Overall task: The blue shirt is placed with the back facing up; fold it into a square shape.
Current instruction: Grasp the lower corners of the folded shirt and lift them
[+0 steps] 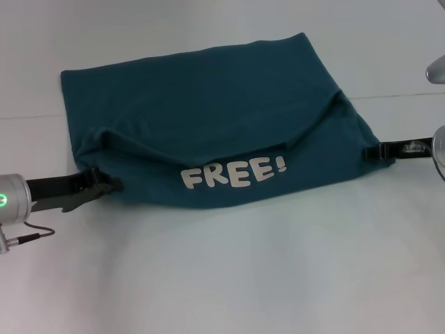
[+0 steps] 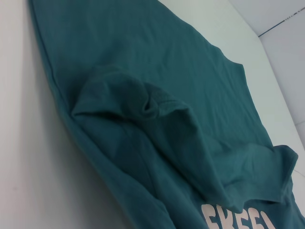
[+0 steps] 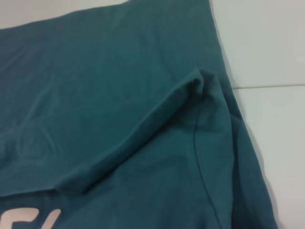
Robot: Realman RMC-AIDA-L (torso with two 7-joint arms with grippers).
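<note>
Across the white table lies the blue shirt, its near portion folded over so the "FREE!" lettering faces up. It looks soft and limp — it will likely sag and crease, so corners and hems are the best holds. The left gripper meets the near left corner, the right gripper the near right one — the left fingers apparently pinched on cloth, the right still closing, though partly hidden.

Your left wrist view is filled by the blue shirt, lying across the white bench. A bunched fold rises mid-cloth, and part of the white lettering shows at the frame's edge.
</note>
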